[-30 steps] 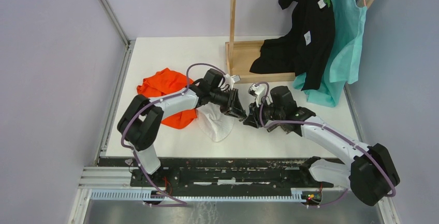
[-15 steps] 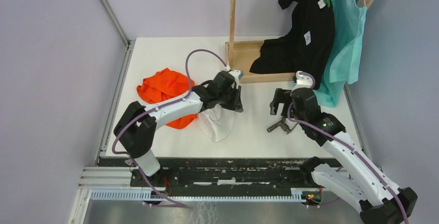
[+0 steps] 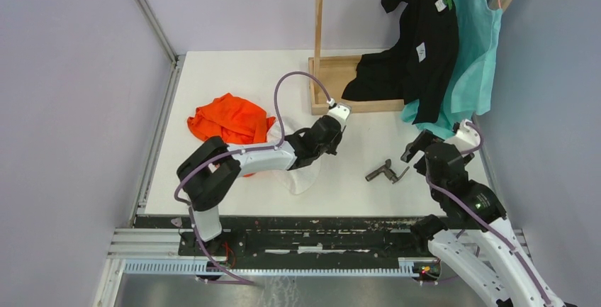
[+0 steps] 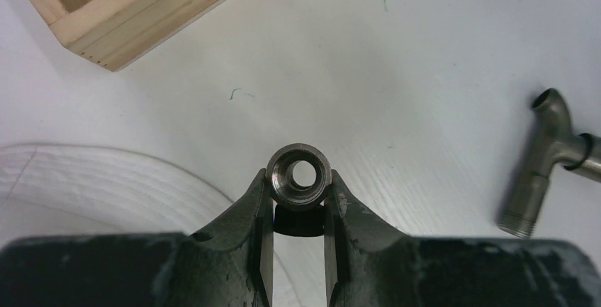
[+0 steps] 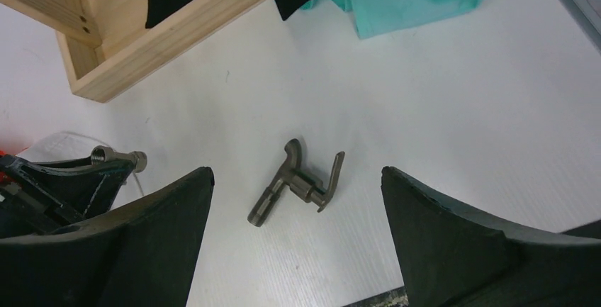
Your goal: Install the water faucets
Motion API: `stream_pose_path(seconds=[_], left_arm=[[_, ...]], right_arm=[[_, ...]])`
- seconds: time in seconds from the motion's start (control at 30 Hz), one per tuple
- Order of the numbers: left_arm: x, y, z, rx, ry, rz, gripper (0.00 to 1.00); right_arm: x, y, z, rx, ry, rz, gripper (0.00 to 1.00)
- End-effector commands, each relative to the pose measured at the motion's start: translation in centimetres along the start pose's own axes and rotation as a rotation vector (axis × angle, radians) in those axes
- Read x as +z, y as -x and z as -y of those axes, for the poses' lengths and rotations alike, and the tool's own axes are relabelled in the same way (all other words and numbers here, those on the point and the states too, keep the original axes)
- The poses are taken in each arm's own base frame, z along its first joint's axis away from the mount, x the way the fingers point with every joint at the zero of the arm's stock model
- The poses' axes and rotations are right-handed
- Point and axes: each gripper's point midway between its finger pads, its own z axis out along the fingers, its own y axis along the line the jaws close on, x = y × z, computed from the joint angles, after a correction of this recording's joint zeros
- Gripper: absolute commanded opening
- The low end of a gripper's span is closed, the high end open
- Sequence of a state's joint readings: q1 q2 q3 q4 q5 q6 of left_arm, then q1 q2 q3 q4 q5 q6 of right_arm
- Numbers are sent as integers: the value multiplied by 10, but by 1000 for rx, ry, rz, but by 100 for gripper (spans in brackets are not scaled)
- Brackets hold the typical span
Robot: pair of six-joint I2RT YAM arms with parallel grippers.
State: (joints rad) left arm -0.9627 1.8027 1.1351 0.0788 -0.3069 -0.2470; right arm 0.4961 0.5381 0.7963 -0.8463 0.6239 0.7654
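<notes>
The tap body (image 3: pixel 383 173) with its lever handle and bent neck is lying loose on the white table (image 3: pixel 234 73), nothing touching it. Its partner, a short threaded fitting (image 4: pixel 299 176), is sitting well apart from it, pinched by its sides between the fingers of the left gripper (image 3: pixel 333 133), bore facing the wrist camera. So the two pieces are not joined, and I would say the installing is not done yet: the body needs picking up and mating with the fitting.

The right gripper (image 3: pixel 419 147) is hanging just right of the tap body with its fingers spread wide and nothing between them.

A second ago it looked quite different. Both grippers were meeting nose to nose in the middle of the table, over the edge of the white cloth (image 3: pixel 301 172). Since then the right arm has pulled back toward its own side, uncovering the tap body already lying on the table, while the left has swung its fitting up toward the wooden stand (image 3: pixel 333 80).
</notes>
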Motion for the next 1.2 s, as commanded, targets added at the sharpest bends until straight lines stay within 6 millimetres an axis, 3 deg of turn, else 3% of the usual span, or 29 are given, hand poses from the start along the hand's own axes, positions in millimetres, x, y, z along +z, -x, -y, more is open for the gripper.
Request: stream_pose_path(seconds=[0.0,0.2,0.63,0.9,0.97,1.17], left_arm=[[14,19,-13,127,63,109,3],[30,3,-11,118,61,76,3],[45,-20,-29,103,153,35,3],[55,-38,-45,89,280,-68,32],[53,-36,-44,78,277,-65,44],[50,-22,-40,98,270,-86,59]], right_arm=[[-9,-2,25,53,-77,16,94],[-12,-1,30,46,-69,44,93],[-3,-10,30,-18,-125,-20,93],[6,-22,29,-62,-172,-83,93],[8,-25,26,-59,-164,-90,93],[12,-30,22,-64,-158,-110,93]])
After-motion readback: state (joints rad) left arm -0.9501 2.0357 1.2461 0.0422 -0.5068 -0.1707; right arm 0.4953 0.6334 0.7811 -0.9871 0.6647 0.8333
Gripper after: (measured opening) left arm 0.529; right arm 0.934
